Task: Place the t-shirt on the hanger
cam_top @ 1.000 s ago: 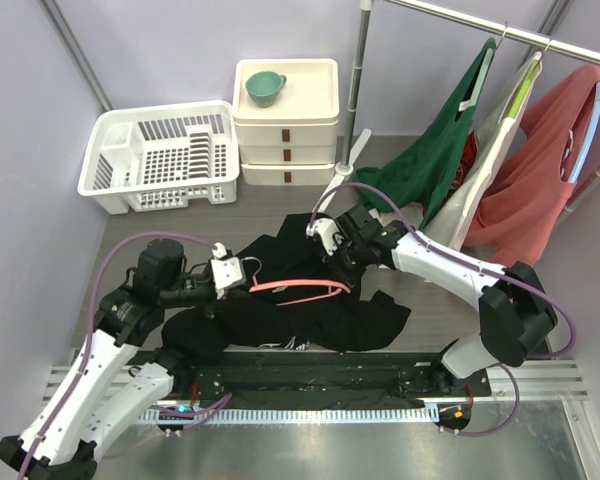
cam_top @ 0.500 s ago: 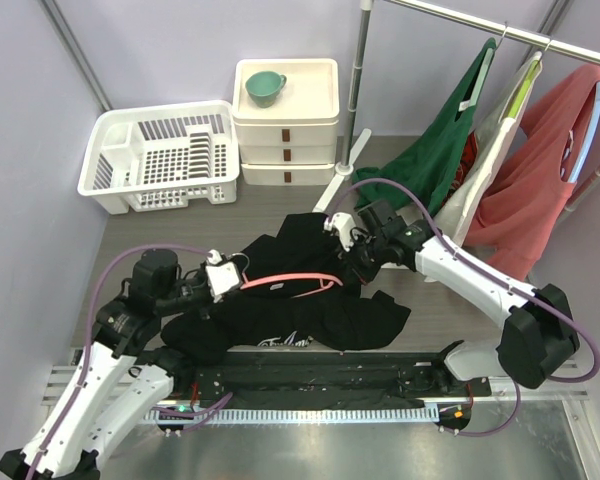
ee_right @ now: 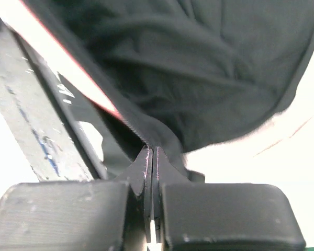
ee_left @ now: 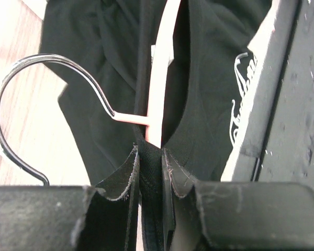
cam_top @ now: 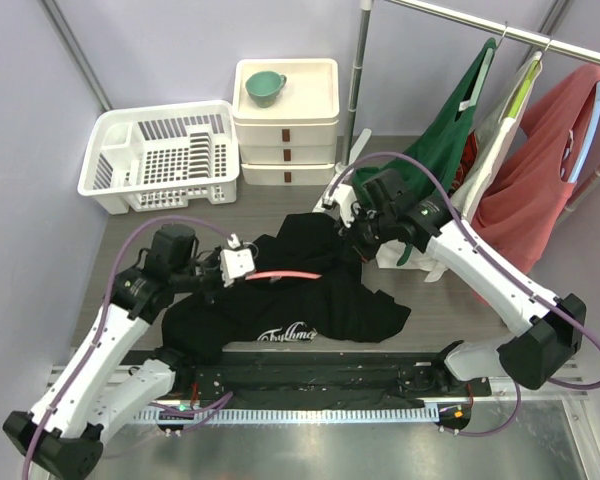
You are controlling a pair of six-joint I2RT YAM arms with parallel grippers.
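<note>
The left end effector (cam_top: pixel 238 266) is clenched on the neck of the pink hanger (cam_top: pixel 280 274), with the collar fabric of the black t-shirt (cam_top: pixel 310 305) caught between its fingers too. In the left wrist view the fingertips (ee_left: pixel 126 170) press in on a fold of black cloth. The hanger's pink bar (ee_left: pixel 158 78) runs straight out ahead of them, inside the neck opening. Its metal hook (ee_left: pixel 47 56) curls off to the left of the end effector, outside the cloth.

The right end effector (cam_top: pixel 356 238) is clenched on the right side of the t-shirt's neck opening, lifting the cloth above the desk (cam_top: pixel 435 292). In its wrist view the jaws are pressed together on a pinch of black fabric (ee_right: pixel 188 78). The hanger's pale pink arm (ee_right: pixel 68 65) slants away ahead and to the left of them, under the cloth.

Between the two end effectors the hanger spans roughly level, its far end hidden in the shirt. The rest of the shirt drapes below and toward the arm bases, with its white print (cam_top: pixel 285 335) facing up.

Beyond the left end effector stands a white dish rack (cam_top: pixel 160 155). Next to that is a white drawer unit (cam_top: pixel 285 130) with a teal cup (cam_top: pixel 265 87) on top. Behind the right end effector, a dark green garment (cam_top: pixel 445 140) and a salmon-red garment (cam_top: pixel 540 185) hang from a rail (cam_top: pixel 480 25).
</note>
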